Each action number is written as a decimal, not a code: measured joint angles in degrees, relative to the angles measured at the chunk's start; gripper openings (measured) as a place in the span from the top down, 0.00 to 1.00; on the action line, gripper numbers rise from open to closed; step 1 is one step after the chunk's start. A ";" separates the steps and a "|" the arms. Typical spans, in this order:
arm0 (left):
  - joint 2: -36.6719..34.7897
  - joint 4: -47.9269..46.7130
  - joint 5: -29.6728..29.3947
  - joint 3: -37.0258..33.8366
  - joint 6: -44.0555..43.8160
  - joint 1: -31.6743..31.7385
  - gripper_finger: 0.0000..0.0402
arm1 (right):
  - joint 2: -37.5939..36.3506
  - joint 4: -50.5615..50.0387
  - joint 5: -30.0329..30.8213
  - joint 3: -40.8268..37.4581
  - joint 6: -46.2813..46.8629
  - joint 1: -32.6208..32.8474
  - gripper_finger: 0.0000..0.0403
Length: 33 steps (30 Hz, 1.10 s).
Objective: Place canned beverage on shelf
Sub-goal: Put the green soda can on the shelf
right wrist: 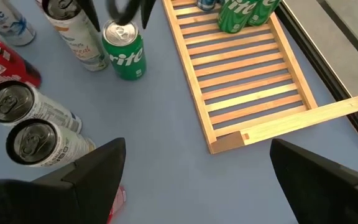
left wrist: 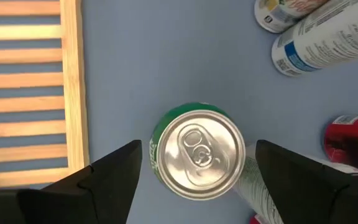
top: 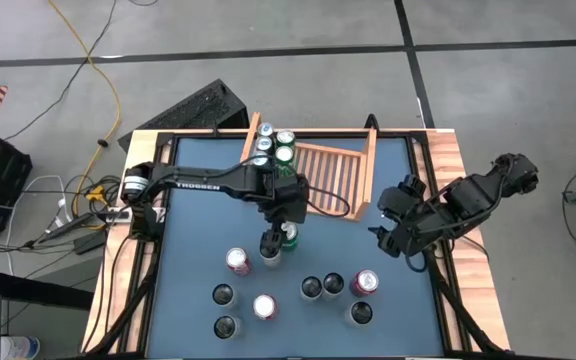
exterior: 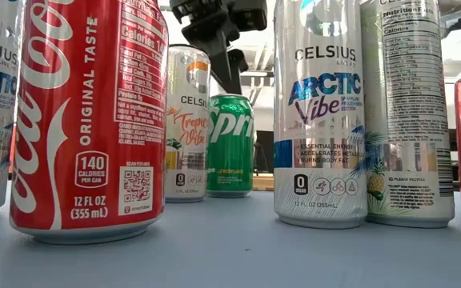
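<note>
Your left gripper (top: 286, 228) hangs directly over the green Sprite can (left wrist: 197, 154), which stands upright on the blue table (top: 198, 230) just in front of the shelf's front rail; its fingers (left wrist: 107, 177) stand apart on either side of the can's top with bare table showing between each finger and the can, so nothing is gripped. In the low view you see only the lower part of that gripper above the can's lid; the rest of the arm is cut off at the picture's upper edge. The shelf (top: 333, 170) lies at the far edge of the table, its left rows already holding five cans (top: 274, 148), two green ones among them; from overhead the left arm crosses just in front of them and hides part of the shelf's front rail. The right wrist view shows only the lower bodies of the green shelved cans. Your right gripper (top: 393, 235) waits at the right side of the table beside the shelf's right side board, its fingers spread wide with nothing between them. Loose cans stand across the near half of the table: a tall pale Celsius can (exterior: 186, 120) just beside the Sprite can, a red Coca-Cola can (exterior: 90, 120), and an Arctic Vibe can (exterior: 320, 112), both cropped at the top in the low view.
</note>
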 joint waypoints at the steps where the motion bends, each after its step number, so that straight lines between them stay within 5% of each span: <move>1: 0.00 0.02 0.00 0.00 0.06 -0.24 0.25 | 0.00 0.01 -0.02 0.00 0.00 -0.19 0.04; 14: 0.00 1.85 -6.61 -0.53 2.25 -3.16 0.25 | 0.00 0.20 -0.72 0.00 0.05 -0.23 0.04; 33: 0.06 4.50 -7.53 -3.72 -1.23 -3.55 0.25 | 0.00 0.32 -0.95 0.00 -0.01 -0.20 0.04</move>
